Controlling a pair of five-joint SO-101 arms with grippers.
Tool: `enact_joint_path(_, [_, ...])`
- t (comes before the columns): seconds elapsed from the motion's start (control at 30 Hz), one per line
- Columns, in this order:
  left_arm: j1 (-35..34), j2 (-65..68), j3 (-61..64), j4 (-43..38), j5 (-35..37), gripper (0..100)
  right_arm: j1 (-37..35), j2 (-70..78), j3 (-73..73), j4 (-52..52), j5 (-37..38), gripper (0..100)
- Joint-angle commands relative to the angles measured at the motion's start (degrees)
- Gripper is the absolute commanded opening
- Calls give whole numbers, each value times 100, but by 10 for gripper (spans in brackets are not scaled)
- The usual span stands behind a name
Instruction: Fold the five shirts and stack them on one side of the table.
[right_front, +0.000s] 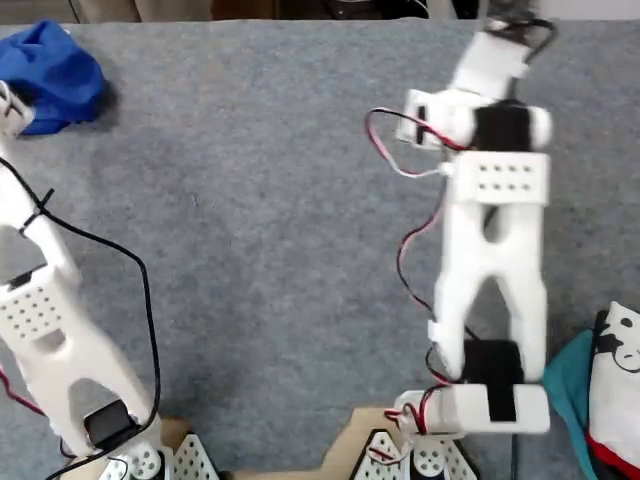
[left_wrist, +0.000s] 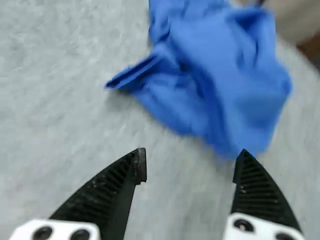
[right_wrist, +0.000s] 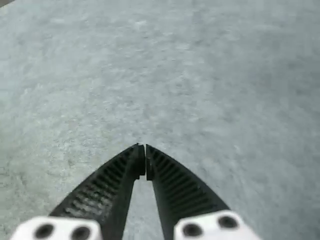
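Hovering just short of the crumpled blue shirt (left_wrist: 220, 85) at the far left corner of the table (right_front: 250, 200), the left claw (left_wrist: 192, 152) gapes wide and empty, the right claw (right_wrist: 145, 147) is pinched together on nothing; the cloth looks soft, light and floppy, probably best pinched at its sticking-out edge.

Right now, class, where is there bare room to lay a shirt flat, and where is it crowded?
Bare: the middle of the table, between the left arm and right arm. Crowded: the far left corner with the blue shirt, the near right edge with piled shirts.
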Motion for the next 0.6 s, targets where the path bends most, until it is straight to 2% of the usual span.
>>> enact_joint_path(0.0, [211, 848, -431, -1960, 615, 258, -259, 215, -13, -343, -70, 6])
enact_joint_path(0.13, [580, 1833, -677, -3437, 369, 209, -382, 391, -13, -387, -105, 6])
enact_joint_path(0.23, [826, 2492, -879, -3991, -396, 174, -400, 409, -13, -387, -114, 6])
enact_joint_path(0.4, [1002, 3090, -1609, -3710, -1749, 83, -374, 391, 22, -378, -114, 6])
enact_joint_path(0.47, [1037, 3178, -1881, -3393, -1969, 20, -365, 391, 31, -352, -114, 6])
enact_joint_path(0.57, [1046, 3196, -2312, -2655, -1969, 19, -365, 391, 31, -352, -114, 6])
